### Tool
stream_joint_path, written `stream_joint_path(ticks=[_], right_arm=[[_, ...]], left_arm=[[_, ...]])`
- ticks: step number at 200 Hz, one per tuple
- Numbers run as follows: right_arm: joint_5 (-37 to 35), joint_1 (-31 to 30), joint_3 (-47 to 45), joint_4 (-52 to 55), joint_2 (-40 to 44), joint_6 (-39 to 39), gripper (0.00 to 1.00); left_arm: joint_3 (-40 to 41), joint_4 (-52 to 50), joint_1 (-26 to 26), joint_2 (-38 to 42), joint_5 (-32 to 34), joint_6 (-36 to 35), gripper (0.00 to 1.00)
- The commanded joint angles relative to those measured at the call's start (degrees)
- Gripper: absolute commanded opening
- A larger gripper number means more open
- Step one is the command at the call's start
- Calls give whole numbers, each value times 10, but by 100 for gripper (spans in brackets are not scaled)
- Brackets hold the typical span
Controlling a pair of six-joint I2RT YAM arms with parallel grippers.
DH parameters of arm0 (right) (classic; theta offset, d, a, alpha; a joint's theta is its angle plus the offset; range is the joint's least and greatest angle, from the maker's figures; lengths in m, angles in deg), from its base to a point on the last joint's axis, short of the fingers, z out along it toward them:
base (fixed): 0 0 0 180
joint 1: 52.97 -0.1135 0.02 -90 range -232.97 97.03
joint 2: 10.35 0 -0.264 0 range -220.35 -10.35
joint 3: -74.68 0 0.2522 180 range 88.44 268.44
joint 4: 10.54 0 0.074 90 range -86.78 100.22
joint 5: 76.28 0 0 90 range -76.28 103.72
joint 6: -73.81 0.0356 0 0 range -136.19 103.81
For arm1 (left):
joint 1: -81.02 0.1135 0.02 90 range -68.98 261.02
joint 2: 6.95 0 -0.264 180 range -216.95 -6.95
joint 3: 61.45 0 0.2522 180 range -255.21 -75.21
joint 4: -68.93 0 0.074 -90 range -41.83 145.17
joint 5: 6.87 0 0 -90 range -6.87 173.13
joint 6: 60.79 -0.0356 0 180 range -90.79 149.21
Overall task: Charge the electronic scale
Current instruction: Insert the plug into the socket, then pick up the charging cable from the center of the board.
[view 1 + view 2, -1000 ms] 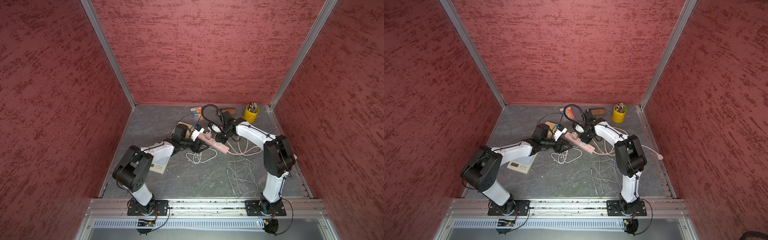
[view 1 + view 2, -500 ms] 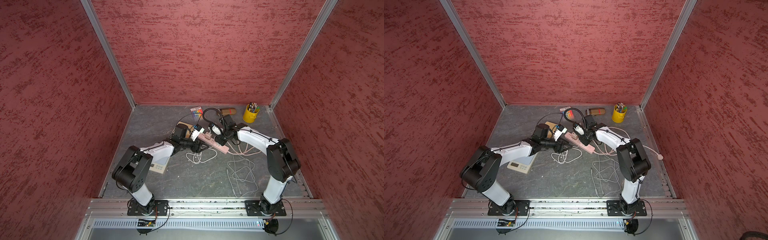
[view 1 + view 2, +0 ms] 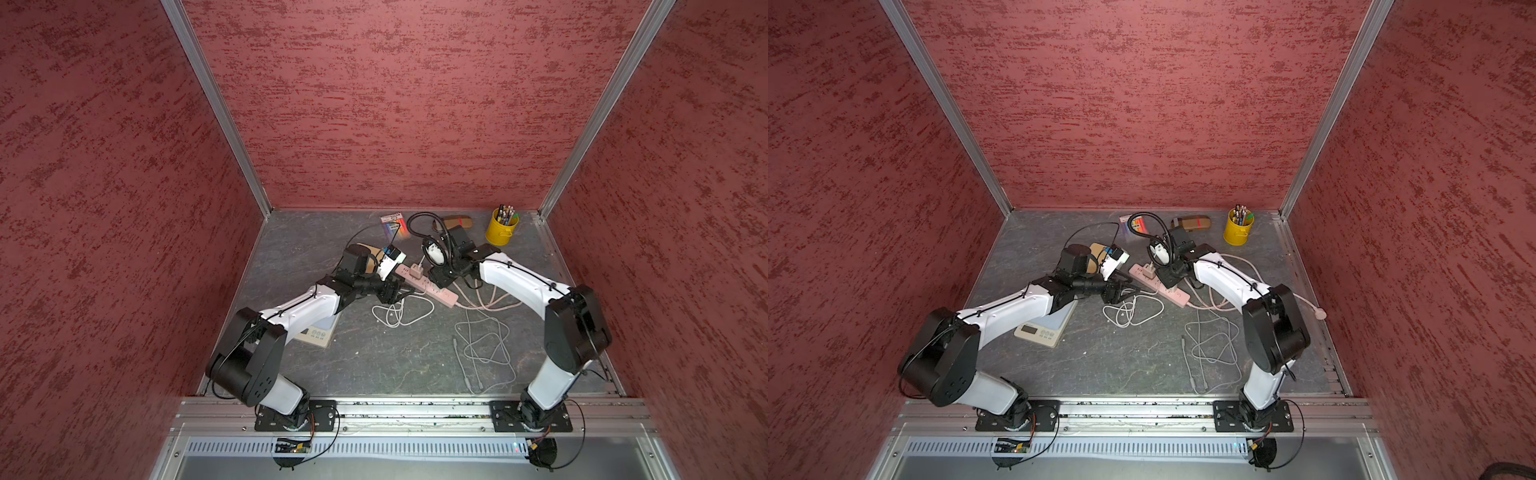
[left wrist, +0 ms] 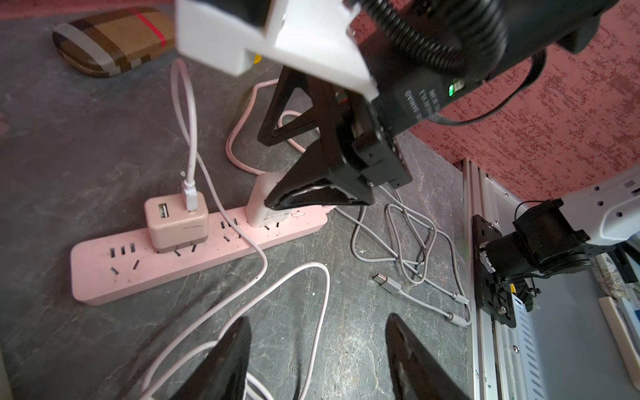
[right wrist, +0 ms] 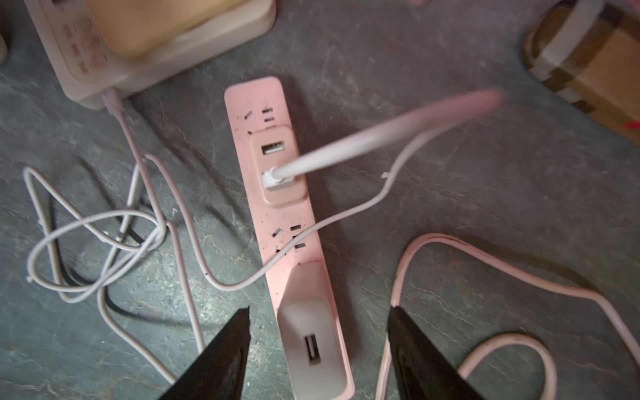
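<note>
Right wrist view: your right hand (image 5: 320,308) gapes empty astride the white adapter (image 5: 308,346) on the pink plastic power strip (image 5: 263,100), left hand (image 4: 318,317) likewise open, probably because the white cable (image 5: 135,145) already links the pink charger (image 5: 287,195) to the beige electronic scale (image 5: 207,38) nearby.

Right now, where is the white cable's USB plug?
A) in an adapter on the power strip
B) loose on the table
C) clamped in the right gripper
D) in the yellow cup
A: in the right wrist view the cable ends in a plug seated in one port of the adapter, which stands plugged into the strip.
</note>
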Motion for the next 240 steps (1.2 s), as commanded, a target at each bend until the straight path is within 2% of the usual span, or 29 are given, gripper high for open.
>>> stream_joint_path(ticks=[1, 37, 58, 72, 81, 96, 118, 140, 176, 217, 228, 240], right_arm=[[-38, -2, -16, -34, 72, 70, 68], [-139, -2, -130, -115, 209, 203, 77], [-189, 2, -206, -149, 276, 290, 77], [-237, 7, -239, -138, 304, 364, 74], [-238, 16, -255, -124, 318, 403, 73], [-214, 26, -270, -105, 328, 435, 76], [-175, 33, -290, -94, 336, 454, 83], [-159, 35, -310, -84, 347, 461, 85], [-141, 38, -334, -68, 393, 459, 85], [-126, 39, -358, -91, 420, 444, 83], [-130, 40, -359, -89, 416, 445, 83], [-129, 40, -361, -87, 414, 450, 83]], left_arm=[[10, -34, -21, 21, 18, -61, 63], [-5, -86, -95, 14, 12, -219, 63], [-35, -161, -158, -21, 13, -411, 66], [-71, -218, -203, -67, 53, -536, 67], [-107, -264, -225, -106, 77, -587, 67], [-175, -316, -252, -167, 101, -631, 66], [-231, -337, -286, -228, 117, -665, 64], [-266, -348, -308, -278, 143, -673, 61], [-314, -354, -311, -339, 173, -666, 57], [-335, -380, -299, -357, 187, -667, 56], [-350, -397, -294, -364, 185, -667, 52], [-365, -415, -288, -369, 181, -664, 41]])
